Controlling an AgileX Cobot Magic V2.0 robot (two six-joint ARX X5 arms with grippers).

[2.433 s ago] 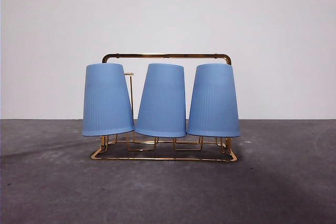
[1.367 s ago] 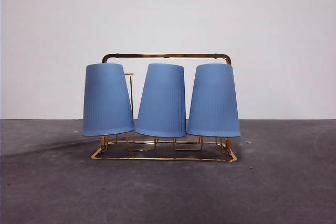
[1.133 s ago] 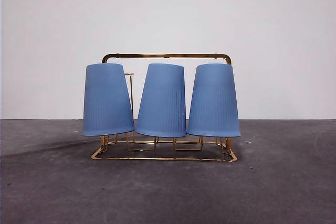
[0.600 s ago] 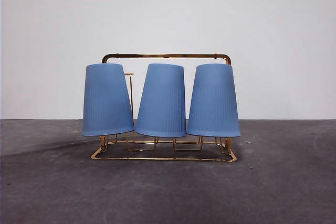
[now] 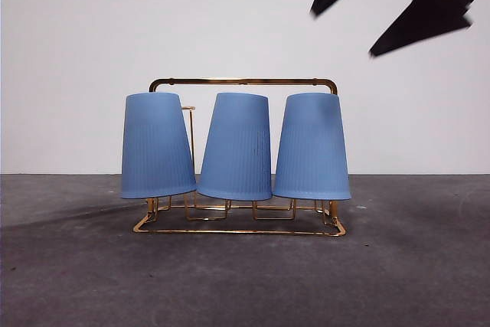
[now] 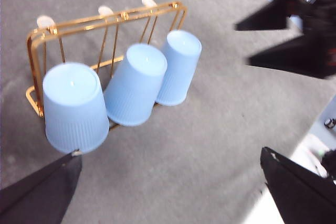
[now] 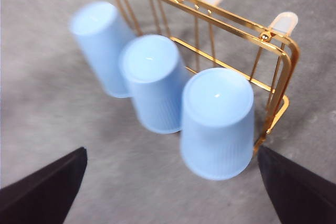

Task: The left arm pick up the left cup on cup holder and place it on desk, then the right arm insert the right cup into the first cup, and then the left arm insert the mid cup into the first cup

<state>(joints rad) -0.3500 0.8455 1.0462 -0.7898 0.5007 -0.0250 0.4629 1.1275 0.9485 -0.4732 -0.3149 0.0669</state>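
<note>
Three blue cups hang mouth-down on the cup holder (image 5: 243,82); both grippers high, jaws wide, holding nothing.

Left cup (image 5: 156,145), mid cup (image 5: 236,147), right cup (image 5: 311,147) hide their pegs; right gripper (image 5: 389,7) at one o'clock, cut off by the frame; left gripper (image 6: 170,182) shows only a tip at eleven; the holder stands mid-desk (image 5: 245,281).
</note>
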